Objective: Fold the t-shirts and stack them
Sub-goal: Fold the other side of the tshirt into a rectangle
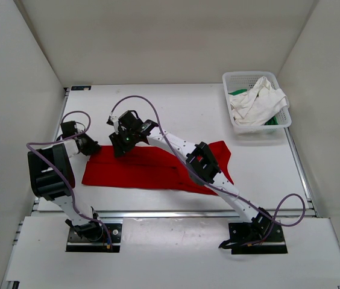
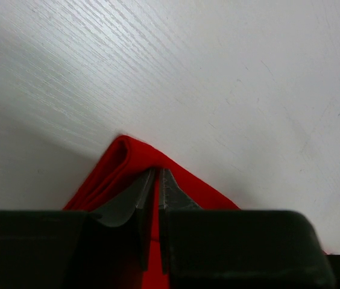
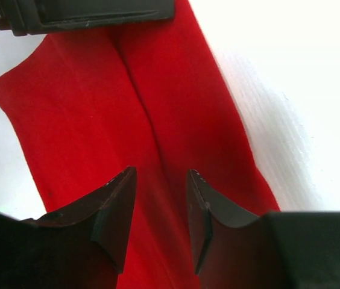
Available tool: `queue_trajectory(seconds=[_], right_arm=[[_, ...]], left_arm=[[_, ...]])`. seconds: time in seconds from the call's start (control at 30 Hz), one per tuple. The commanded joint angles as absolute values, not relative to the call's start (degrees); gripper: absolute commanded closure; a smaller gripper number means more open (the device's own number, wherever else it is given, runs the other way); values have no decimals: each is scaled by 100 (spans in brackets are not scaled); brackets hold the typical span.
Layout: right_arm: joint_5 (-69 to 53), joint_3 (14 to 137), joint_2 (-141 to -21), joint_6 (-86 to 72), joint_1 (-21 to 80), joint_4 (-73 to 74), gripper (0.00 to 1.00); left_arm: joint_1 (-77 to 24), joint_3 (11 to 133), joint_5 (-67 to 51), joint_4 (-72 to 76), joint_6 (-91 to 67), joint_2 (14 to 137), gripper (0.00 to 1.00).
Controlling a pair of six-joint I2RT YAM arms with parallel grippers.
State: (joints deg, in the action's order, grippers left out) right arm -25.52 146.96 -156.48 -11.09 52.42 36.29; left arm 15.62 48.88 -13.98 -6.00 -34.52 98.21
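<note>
The bright red t-shirt [image 1: 146, 171] lies on the white table as a long flat band, folded lengthwise. My left gripper [image 1: 93, 147] is at its far left corner, shut on a fold of the red cloth [image 2: 122, 159], with a thin strip of red between the jaws [image 2: 158, 174]. My right gripper [image 1: 122, 146] is open just above the red cloth [image 3: 67, 120] near the far edge, close to the left gripper, with nothing between its jaws [image 3: 161, 177]. The off-white t-shirt [image 1: 254, 103] is bunched in the basket, and the green t-shirt [image 1: 237, 92] peeks out under it.
The white plastic mesh basket [image 1: 248, 74] stands at the far right corner of the table [image 1: 188, 108]. White walls close in the left, back and right sides. The right arm reaches diagonally across the red shirt. The left gripper's body [image 3: 85, 12] shows at the top of the right wrist view.
</note>
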Motion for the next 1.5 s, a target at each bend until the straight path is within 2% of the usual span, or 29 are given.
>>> queue_trajectory(seconds=[0.0,0.2,0.27,0.47,0.57,0.63,0.7,0.77,0.87,1.4,1.47], right_arm=[[-2715,14880,-15741,-1213,5238,3427,64],[-2943,14818,-15662,-1161,5265,3498,67],[-3023,14810,-15680,-1186,5274,3541,72],[-2979,14801,-15706,-1125,5282,3595,68],[-3050,14792,-15706,-1152,5282,3604,77],[-2980,14809,-15697,-1151,5326,3577,79],[-3120,14783,-15671,-1178,5291,3577,88],[-3164,14809,-15671,-1152,5300,3586,89],[-3155,14853,-15609,-1152,5326,3673,99],[-2884,14862,-15196,-1485,5897,4315,100],[-2883,14880,-15205,-1538,5897,4368,98]], left_arm=[[1547,5001,-1353,-633,-3428,9782,81],[1608,5044,-1388,-642,-3428,9791,81],[1608,5027,-1345,-642,-3427,9800,81],[1574,5027,-1398,-633,-3454,9808,82],[1573,5018,-1372,-607,-3463,9809,82],[1582,5018,-1459,-589,-3472,9808,81],[1573,5018,-1415,-641,-3472,9765,81],[1591,5018,-1433,-598,-3472,9791,81],[1617,5019,-1450,-598,-3463,9826,81],[1679,5062,-1538,-624,-3471,9861,81],[1696,5071,-1538,-633,-3463,9844,81]])
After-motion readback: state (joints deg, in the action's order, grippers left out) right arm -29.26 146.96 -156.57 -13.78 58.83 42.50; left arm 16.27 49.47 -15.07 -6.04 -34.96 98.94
